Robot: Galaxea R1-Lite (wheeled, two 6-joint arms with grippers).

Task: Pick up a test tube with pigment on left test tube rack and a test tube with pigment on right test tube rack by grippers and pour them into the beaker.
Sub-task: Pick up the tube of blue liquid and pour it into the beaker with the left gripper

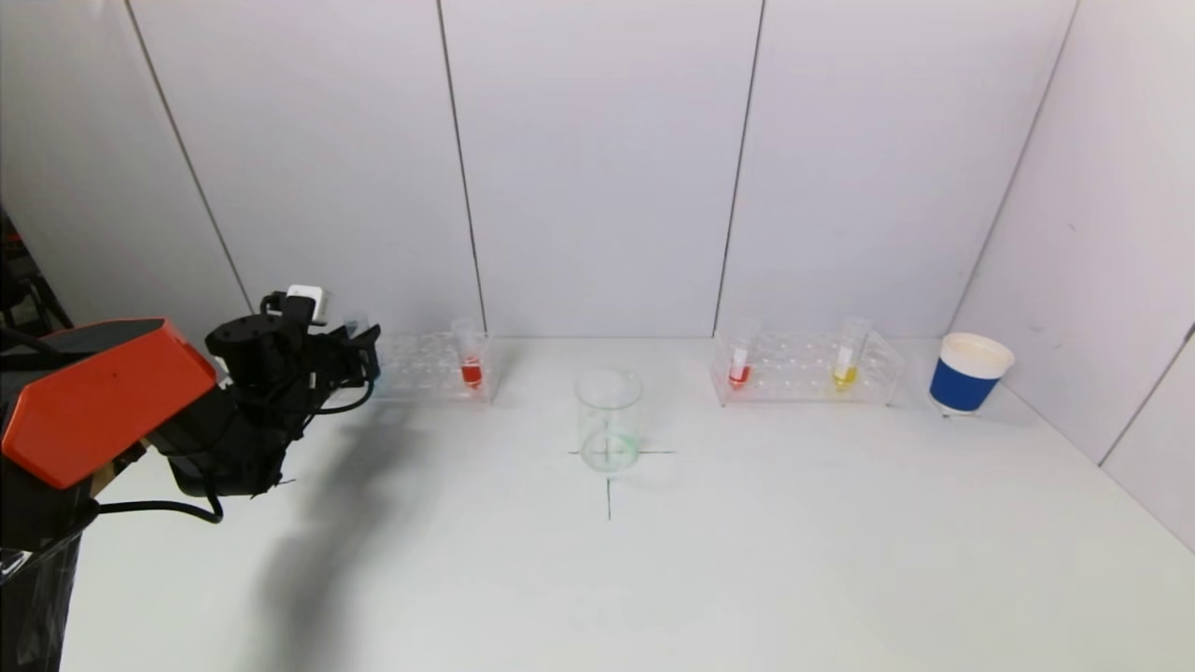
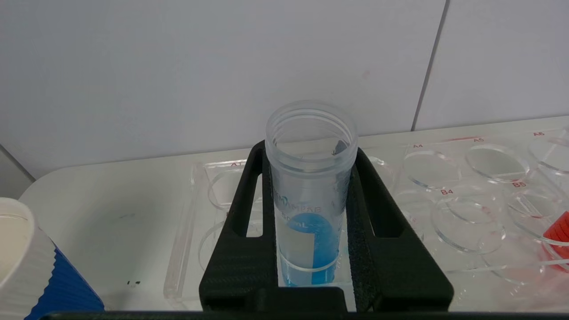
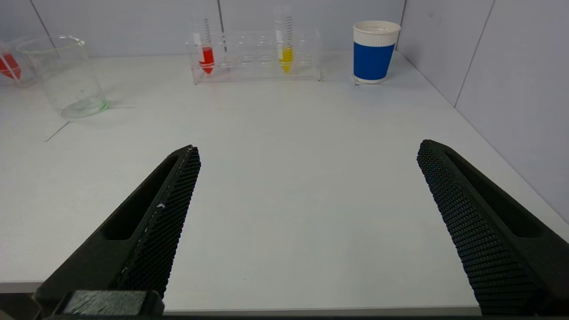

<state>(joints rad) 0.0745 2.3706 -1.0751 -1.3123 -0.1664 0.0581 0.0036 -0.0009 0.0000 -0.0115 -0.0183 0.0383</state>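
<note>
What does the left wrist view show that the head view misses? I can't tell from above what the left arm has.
Only the left wrist view shows the left end effector closed on a blue-pigment tube, beside a paper cup. Only the head view shows the beaker, the right rack and its paper cup. Both show the left rack and a red tube.

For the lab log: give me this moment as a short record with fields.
left gripper: at the left rack, jaws closed around the blue-pigment tube, which stands upright in its slot
right gripper: well above bare table near its front edge, jaws wide apart, holding nothing
left rack, other tube: red tube
right rack: red-pigment tube and yellow tube, both seated
beaker: table centre, on the cross mark, only a faint greenish trace at its bottom
cup: blue and white, beside the right rack
</note>
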